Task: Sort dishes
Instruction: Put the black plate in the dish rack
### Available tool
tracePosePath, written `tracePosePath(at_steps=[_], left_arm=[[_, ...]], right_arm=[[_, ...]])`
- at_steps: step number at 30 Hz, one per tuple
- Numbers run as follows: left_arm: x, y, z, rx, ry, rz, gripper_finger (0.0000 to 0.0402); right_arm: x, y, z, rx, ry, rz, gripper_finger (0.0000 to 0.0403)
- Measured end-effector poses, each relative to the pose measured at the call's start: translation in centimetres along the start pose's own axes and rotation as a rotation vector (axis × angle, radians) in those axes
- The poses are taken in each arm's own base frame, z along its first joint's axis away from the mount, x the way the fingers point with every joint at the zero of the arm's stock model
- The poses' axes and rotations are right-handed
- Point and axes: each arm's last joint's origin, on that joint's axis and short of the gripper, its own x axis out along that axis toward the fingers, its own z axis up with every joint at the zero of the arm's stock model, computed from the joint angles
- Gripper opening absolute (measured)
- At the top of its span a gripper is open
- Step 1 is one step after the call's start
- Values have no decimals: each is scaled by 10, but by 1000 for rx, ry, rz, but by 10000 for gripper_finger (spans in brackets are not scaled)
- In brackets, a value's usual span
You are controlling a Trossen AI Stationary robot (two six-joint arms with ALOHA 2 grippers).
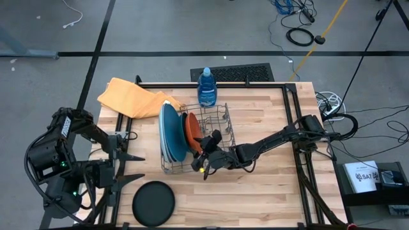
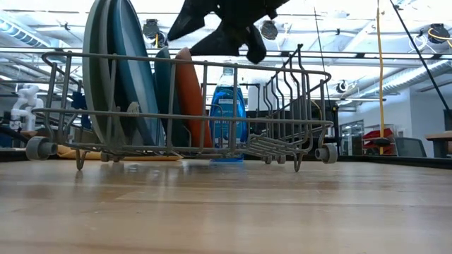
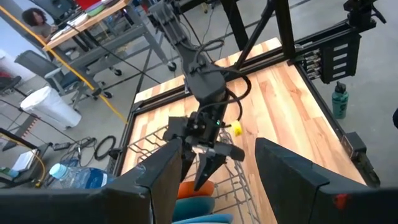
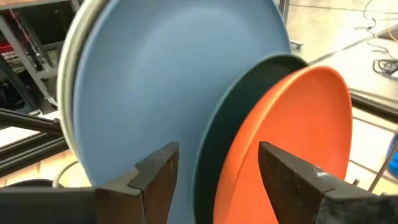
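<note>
The right gripper [image 1: 206,158] hangs spread open, gripping nothing, just above the round orange plastic plate [image 1: 191,130], which stands upright in the grey wire rack [image 1: 220,121] beside the dark teal plate [image 4: 239,118] and blue plates [image 1: 172,131]. The flat black round plate [image 1: 153,203] lies on the wooden table [image 1: 268,191] near the open left gripper [image 1: 131,167].

Your high view straight down over the whole table, low view level at tabletop, wrist views close, all sharing the wire rack [image 1: 203,144].

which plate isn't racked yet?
The black plate. It lies flat on the table near the left hand; the other plates, including the orange plate, stand on edge in the rack.
</note>
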Motion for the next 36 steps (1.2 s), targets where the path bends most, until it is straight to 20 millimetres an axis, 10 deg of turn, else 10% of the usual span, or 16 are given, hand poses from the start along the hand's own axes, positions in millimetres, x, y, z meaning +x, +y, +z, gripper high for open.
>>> tracePosePath(at_steps=[18, 36], left_arm=[[8, -10, -9, -14, 28, 27, 205], [69, -96, -95, -257, 414, -124, 205]], right_arm=[[-39, -11, 57, -137, -28, 47, 215], [-68, -23, 99, -242, -112, 59, 215]])
